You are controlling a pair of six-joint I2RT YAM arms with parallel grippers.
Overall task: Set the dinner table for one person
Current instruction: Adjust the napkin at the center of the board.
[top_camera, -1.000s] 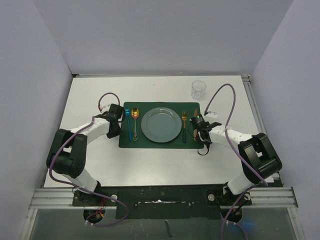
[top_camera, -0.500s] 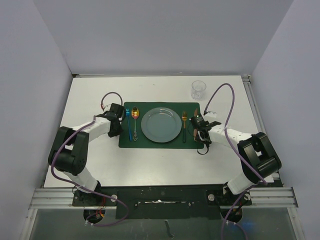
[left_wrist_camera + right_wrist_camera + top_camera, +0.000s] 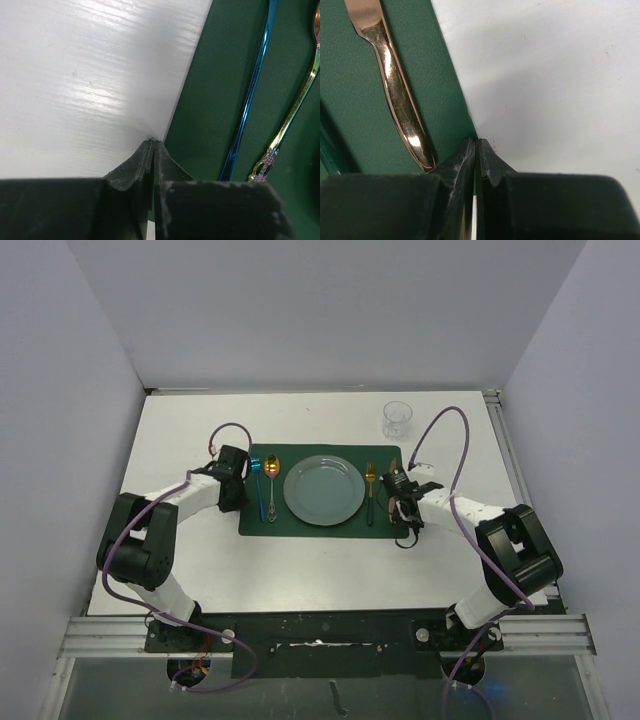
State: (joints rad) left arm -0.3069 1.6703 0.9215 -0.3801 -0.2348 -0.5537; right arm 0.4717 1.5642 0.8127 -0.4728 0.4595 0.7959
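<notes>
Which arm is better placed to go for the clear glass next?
Likely right. The glass stands far right on the table, just beyond the right gripper, shut at the right edge of the placemat. The left gripper, also shut, sits at its left edge, across the plate.

The dinner table [image 3: 75,75] looks matte, the placemat [image 3: 355,75] finely grained, the utensil handle [image 3: 397,95] polished glossy metal.

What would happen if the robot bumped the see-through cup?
The cup looks clear and empty, so probably light and easy to slide. It stands upright, so a high bump might tip it. Being round, it could then roll.
</notes>
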